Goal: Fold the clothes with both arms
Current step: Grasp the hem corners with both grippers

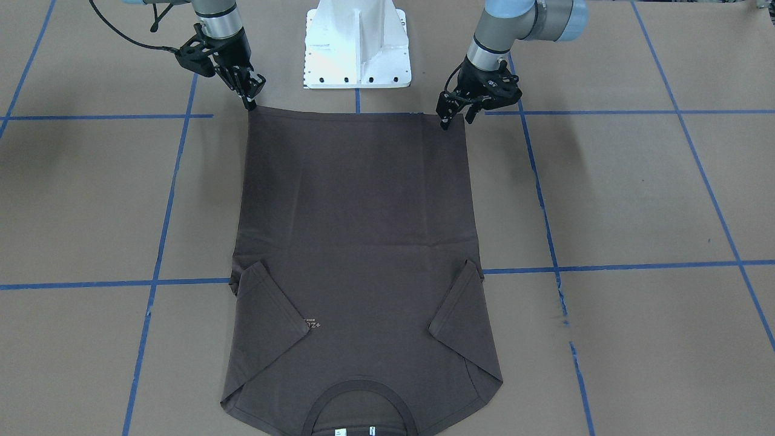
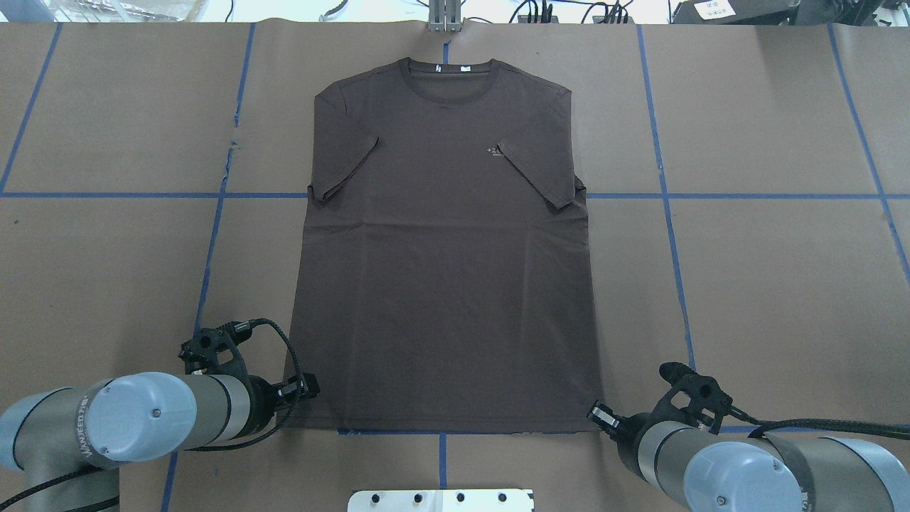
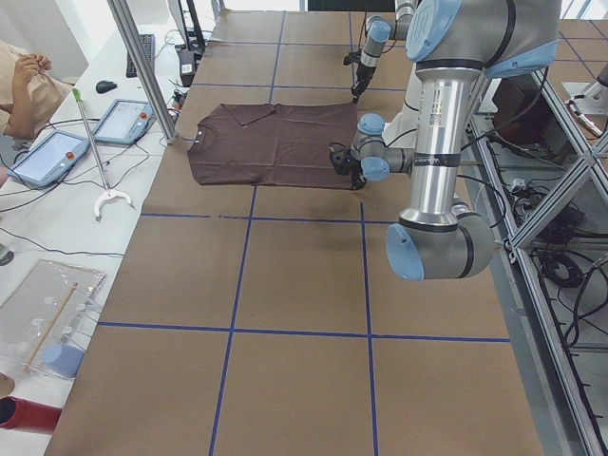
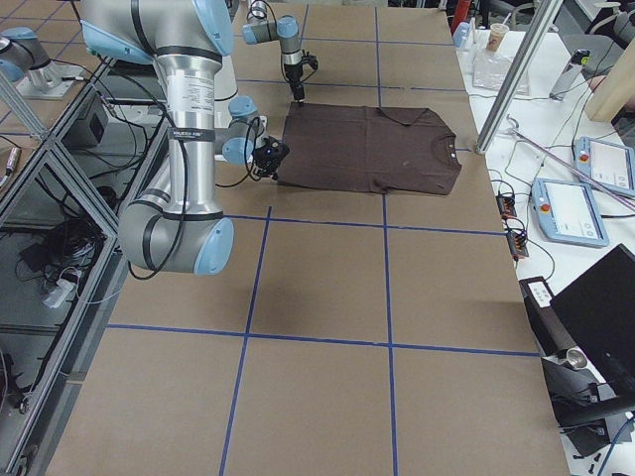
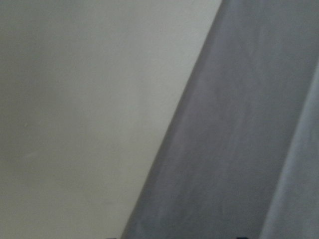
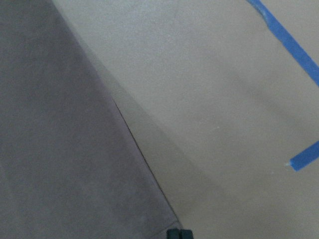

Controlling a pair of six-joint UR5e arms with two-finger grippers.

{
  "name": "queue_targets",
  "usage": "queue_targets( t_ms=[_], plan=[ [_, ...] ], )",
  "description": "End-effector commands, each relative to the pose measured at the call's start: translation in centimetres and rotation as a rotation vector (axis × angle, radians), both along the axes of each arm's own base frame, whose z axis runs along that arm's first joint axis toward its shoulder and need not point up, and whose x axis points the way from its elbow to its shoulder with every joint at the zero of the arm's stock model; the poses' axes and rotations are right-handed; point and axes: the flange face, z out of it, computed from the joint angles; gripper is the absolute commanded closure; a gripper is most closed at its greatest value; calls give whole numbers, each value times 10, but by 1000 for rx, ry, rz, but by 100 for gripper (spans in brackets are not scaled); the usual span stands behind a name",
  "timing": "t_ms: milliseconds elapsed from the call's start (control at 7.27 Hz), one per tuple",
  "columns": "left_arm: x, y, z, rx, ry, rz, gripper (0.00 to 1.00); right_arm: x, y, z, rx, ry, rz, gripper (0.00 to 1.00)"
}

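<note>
Left pincer (image 1: 456, 121) spread over one T-shirt (image 1: 357, 212) hem corner, right pincer (image 1: 250, 104) pressed together at the other, both tipped down.

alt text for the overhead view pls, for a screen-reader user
A dark brown T-shirt lies flat on the brown-paper table, with its collar away from the robot and both sleeves folded inward. The left gripper and right gripper sit at its two near hem corners.

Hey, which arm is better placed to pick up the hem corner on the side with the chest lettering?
Right. The right gripper sits at that hem corner of the T-shirt, on the lettering's side. The left gripper is at the opposite corner, across the hem.
</note>
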Motion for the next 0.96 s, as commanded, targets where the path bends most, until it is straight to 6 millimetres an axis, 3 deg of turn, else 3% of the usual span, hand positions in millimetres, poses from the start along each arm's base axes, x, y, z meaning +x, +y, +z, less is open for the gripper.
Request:
queue_targets(
  t_ms=[0,550,825],
  plan=[
    [0,1,1,-2,-3,3,27,0,-1,0,0,0,1,100],
    [1,8,3,-18,-61,21,35,1,-1,1,0,1,1,100],
    [2,9,4,-20,-63,21,46,1,-1,1,0,1,1,100]
  ],
)
